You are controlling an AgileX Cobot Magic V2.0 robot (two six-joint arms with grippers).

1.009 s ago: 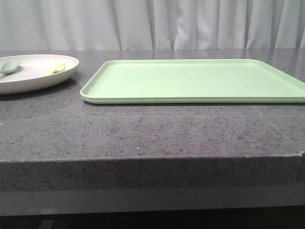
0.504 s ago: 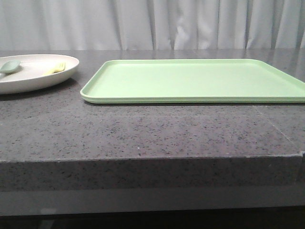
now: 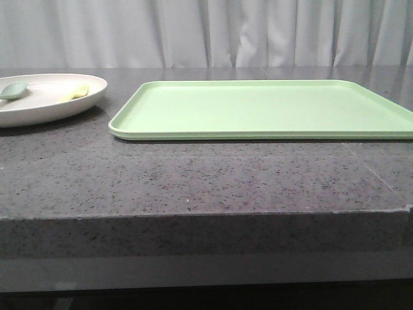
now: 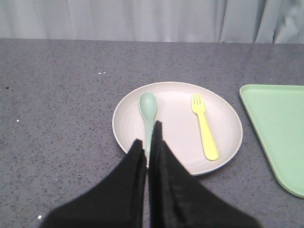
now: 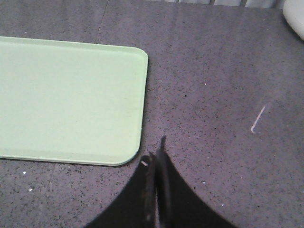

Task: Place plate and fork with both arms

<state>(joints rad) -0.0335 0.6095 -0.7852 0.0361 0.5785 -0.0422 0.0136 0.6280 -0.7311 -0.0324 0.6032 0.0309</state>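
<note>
Left claw (image 4: pixel 149 137), right claw (image 5: pixel 156 159): matte black, tapering fingers

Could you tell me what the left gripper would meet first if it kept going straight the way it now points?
Most likely the spoon lying in the plate: the shut left gripper points along its handle in the left wrist view. Its height above the plate is unclear.

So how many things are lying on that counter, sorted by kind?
Plates: 1, the cream plate
Forks: 1, the yellow fork
Spoons: 1, the grey-green spoon
Trays: 1, the light-green tray
Total: 4
</note>
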